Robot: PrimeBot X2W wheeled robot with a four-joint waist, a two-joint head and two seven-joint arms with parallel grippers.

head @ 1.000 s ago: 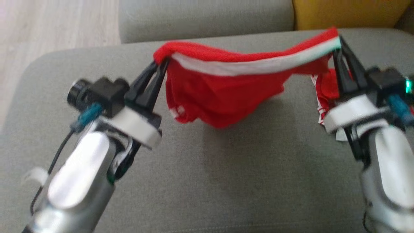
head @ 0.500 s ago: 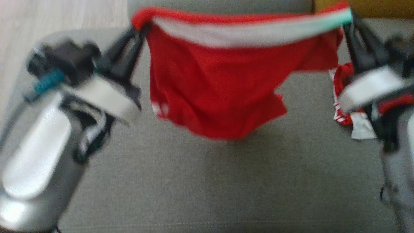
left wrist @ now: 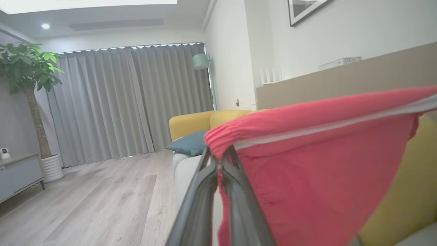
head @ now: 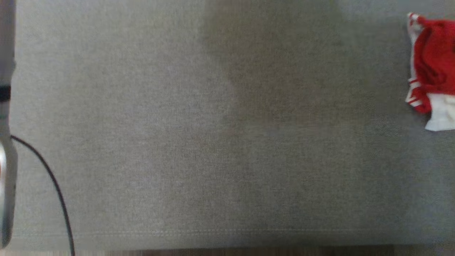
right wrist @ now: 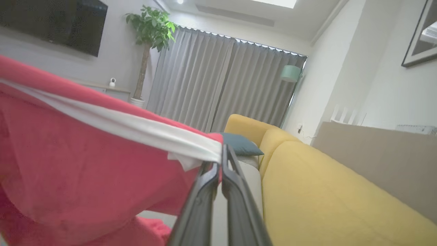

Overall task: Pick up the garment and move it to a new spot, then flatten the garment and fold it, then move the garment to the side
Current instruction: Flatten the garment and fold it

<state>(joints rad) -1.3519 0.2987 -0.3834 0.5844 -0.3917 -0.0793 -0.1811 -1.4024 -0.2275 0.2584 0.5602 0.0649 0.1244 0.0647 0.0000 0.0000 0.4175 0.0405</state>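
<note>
A: Left gripper (left wrist: 219, 158)?
B: Fingers pinched together on one waistband corner of the red shorts (left wrist: 307, 171). They point about level, well above the grey seat cushion (head: 213, 142).
A: Right gripper (right wrist: 220, 163)?
B: Clamped on the leg-hem end of the white side stripe, raised alike.
A: Why?
B: My judgement is that the two end grips stretch the striped side so the cloth hangs open, ready to lay flat on the cushion. The yellow sofa (right wrist: 324, 191) lies beyond the cushion.
</note>
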